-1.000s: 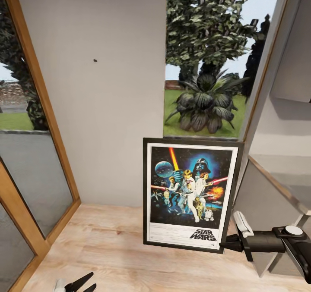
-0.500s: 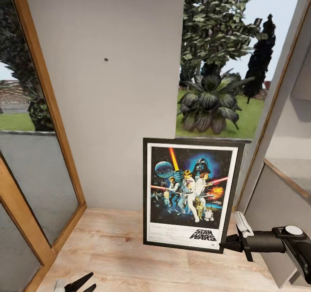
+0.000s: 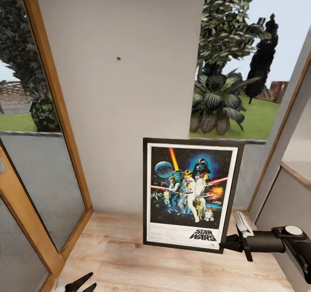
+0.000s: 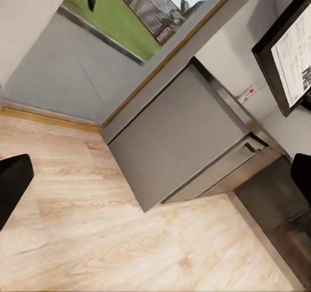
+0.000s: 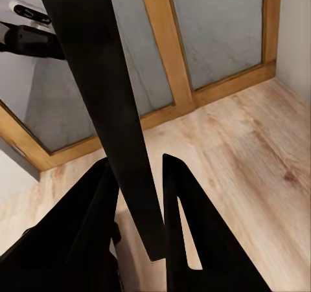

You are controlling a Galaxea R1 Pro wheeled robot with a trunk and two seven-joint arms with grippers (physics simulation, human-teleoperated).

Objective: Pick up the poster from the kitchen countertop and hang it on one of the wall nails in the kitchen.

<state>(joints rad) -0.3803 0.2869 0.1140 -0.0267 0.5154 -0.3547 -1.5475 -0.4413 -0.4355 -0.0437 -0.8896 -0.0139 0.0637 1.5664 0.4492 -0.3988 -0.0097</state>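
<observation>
Right fingers [image 3: 227,243] clamped, arm level, left fingers [image 3: 82,282] low

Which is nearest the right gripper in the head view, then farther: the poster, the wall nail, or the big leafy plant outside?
1. Poster: clamped at its lower right edge by the right gripper.
2. Wall nail: up on the grey wall, to the poster's upper left.
3. Leafy plant: outside, beyond the window.

The right tool [image 5: 139,195] has its two black fingers [image 5: 188,221] closed on the edge of the poster [image 5: 103,98], seen edge-on as a dark slanting slab running between them. Beyond lies a pale wooden floor [image 5: 246,169], and further off grey glazed panels [image 5: 214,30] in a wooden frame [image 5: 172,46].
</observation>
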